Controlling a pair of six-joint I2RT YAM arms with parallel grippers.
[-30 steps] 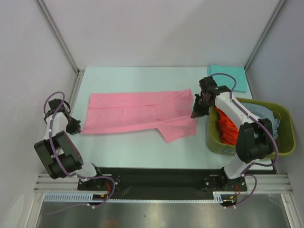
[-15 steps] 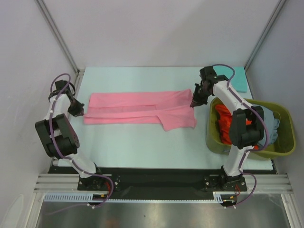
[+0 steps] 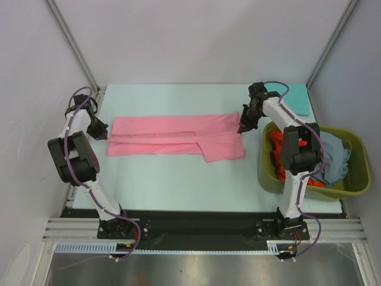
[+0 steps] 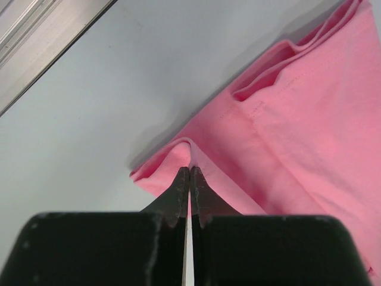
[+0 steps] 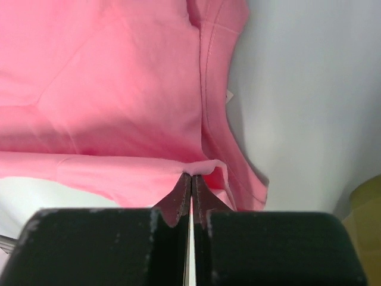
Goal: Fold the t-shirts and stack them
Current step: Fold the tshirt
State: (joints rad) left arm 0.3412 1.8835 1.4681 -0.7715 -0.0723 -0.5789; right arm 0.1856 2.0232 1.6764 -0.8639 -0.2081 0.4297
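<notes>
A pink t-shirt [image 3: 172, 135] lies stretched left to right across the table, its near long edge folded up over the rest. My left gripper [image 3: 103, 134] is shut on the shirt's left edge; in the left wrist view a pinch of pink cloth [image 4: 196, 161] rises from the closed tips [image 4: 189, 171]. My right gripper [image 3: 240, 129] is shut on the right edge, the cloth [image 5: 119, 89] lifted in a ridge at its tips [image 5: 191, 176]. A teal t-shirt [image 3: 292, 97] lies folded at the back right. Orange-red [image 3: 284, 156] and grey-blue [image 3: 333, 158] shirts sit in the basket.
The olive-green basket [image 3: 356, 186] stands at the right, close beside the right arm. Grey walls with metal posts enclose the table on three sides; the left arm reaches along the table's left edge [image 3: 95, 113].
Both grippers have carried the near edge of the pink shirt away from the arms' bases, folding it over itself into a narrower band. Both arms have stretched farther back.
</notes>
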